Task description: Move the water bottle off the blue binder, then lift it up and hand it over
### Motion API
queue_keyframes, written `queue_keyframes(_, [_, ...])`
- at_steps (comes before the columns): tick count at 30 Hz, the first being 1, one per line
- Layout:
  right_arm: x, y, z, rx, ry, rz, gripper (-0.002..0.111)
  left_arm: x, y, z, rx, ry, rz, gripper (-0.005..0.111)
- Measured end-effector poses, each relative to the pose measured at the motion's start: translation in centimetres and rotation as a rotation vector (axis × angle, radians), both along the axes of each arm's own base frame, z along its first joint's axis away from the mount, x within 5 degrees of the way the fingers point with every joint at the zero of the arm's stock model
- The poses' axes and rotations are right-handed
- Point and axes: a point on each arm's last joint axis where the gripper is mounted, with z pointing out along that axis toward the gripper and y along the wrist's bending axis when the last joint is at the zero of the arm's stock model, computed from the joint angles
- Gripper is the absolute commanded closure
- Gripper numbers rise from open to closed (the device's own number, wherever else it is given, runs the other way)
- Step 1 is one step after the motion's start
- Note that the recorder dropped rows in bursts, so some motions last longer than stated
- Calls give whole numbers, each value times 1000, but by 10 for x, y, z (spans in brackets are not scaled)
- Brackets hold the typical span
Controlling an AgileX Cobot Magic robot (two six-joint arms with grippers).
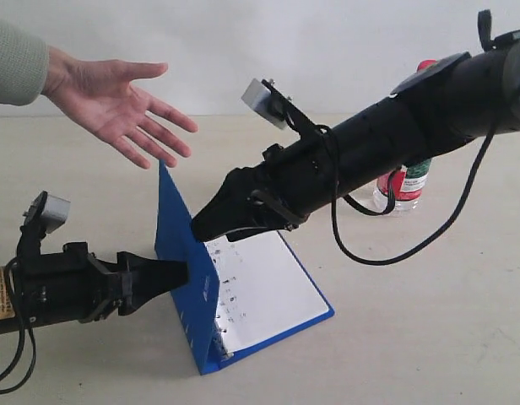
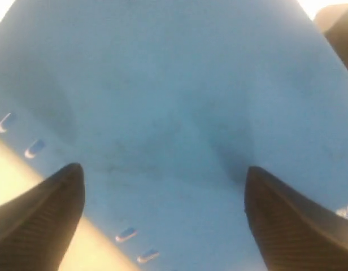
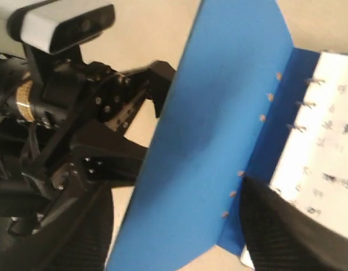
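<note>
The blue binder [image 1: 181,245] lies open on the table, its front cover standing nearly upright and its white pages [image 1: 262,280] facing up. My left gripper [image 1: 181,274] is open, its tips against the outer face of the cover [image 2: 174,113]. My right gripper [image 1: 201,226] is open too and straddles the cover's upper edge [image 3: 219,113], one finger on each side with gaps. The water bottle [image 1: 410,180] stands on the table at the back right, mostly hidden behind my right arm; its red cap [image 1: 426,64] shows above the arm.
A person's open hand [image 1: 116,101] is held palm up above the binder at the upper left. The left arm and its camera [image 3: 66,25] fill one side of the right wrist view. A black cable [image 1: 387,253] hangs below the right arm.
</note>
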Motion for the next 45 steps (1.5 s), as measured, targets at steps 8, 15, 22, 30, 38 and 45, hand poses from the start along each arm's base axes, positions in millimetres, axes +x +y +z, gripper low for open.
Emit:
queue_keyframes(8, [2, 0, -9, -102, 12, -29, 50, 0, 0, -1, 6, 3, 1, 34])
queue_keyframes(15, [0, 10, -46, -190, 87, -23, 63, -1, 0, -1, 8, 3, -9, 34])
queue_keyframes(22, [7, 9, -49, -214, 55, -90, 109, -2, 1, -4, 30, 48, -4, 34])
queue_keyframes(30, [6, 10, -25, -167, -15, -79, 109, -5, 23, -3, 31, 105, 100, 36])
queue_keyframes(38, [-5, 14, 26, 37, -26, -90, 109, -13, 47, 12, -150, 62, 135, 23])
queue_keyframes(45, [-9, 17, 31, 98, 22, -60, 109, -10, 47, 17, -140, -57, 126, 23])
